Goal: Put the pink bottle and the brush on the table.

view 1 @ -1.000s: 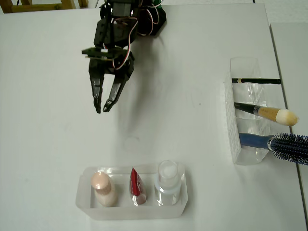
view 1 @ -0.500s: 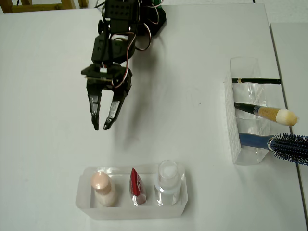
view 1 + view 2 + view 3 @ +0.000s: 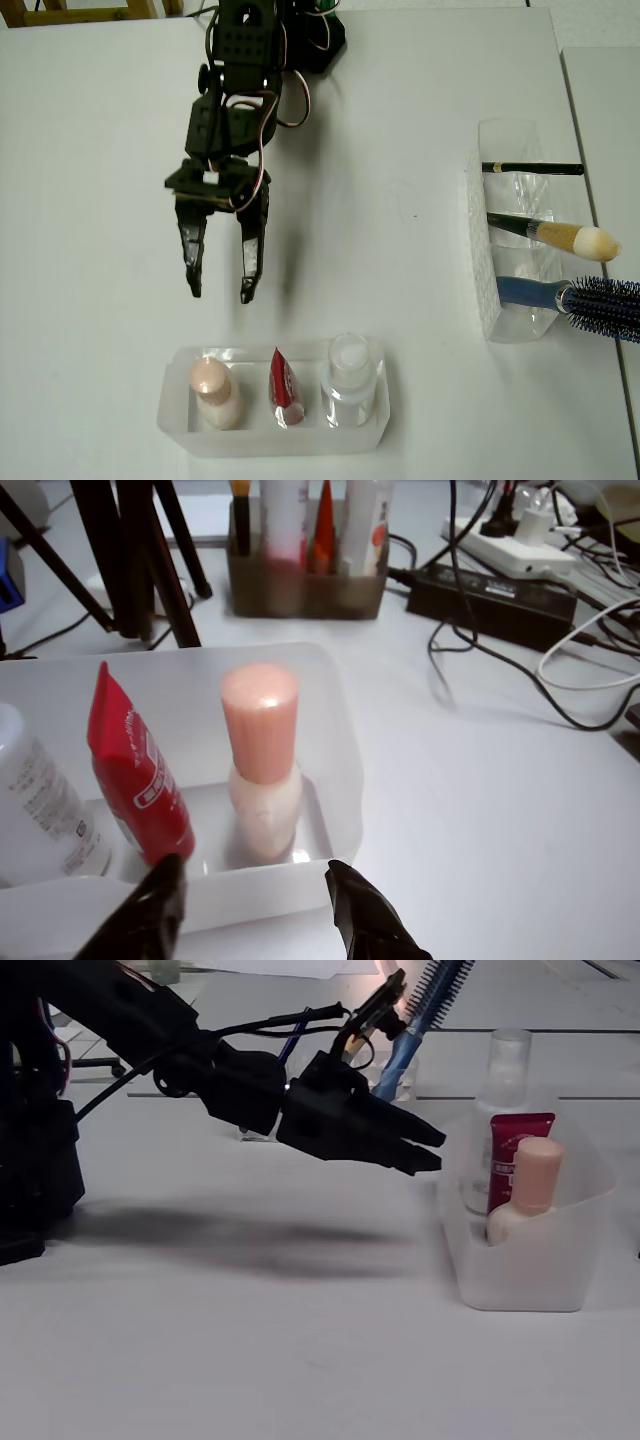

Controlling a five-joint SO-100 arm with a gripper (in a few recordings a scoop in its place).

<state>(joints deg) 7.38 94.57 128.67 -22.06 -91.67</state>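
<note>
The pink bottle (image 3: 213, 390) stands upright in the left end of a clear tray (image 3: 372, 425), beside a red tube (image 3: 285, 388). My black gripper (image 3: 220, 293) hovers open just short of the tray, fingers pointing at the bottle and nothing between them. In the wrist view the pink bottle (image 3: 262, 760) sits straight ahead of the open gripper (image 3: 250, 872), behind the tray's near wall. The fixed view shows the gripper (image 3: 425, 1150) a short gap from the pink bottle (image 3: 530, 1195). The brush (image 3: 560, 236) lies across a clear holder (image 3: 483, 250) at the right of the white table (image 3: 100, 300).
A clear bottle (image 3: 349, 375) with a white cap fills the tray's right end. The holder also carries a thin black stick (image 3: 530, 168) and a blue hairbrush (image 3: 600, 305). In the wrist view, cables (image 3: 560, 670), tripod legs (image 3: 130, 560) and another organiser (image 3: 305, 580) lie beyond the tray.
The gripper has moved down the overhead picture toward the tray, and its fingers have spread wider. The bottle and brush have not moved.
</note>
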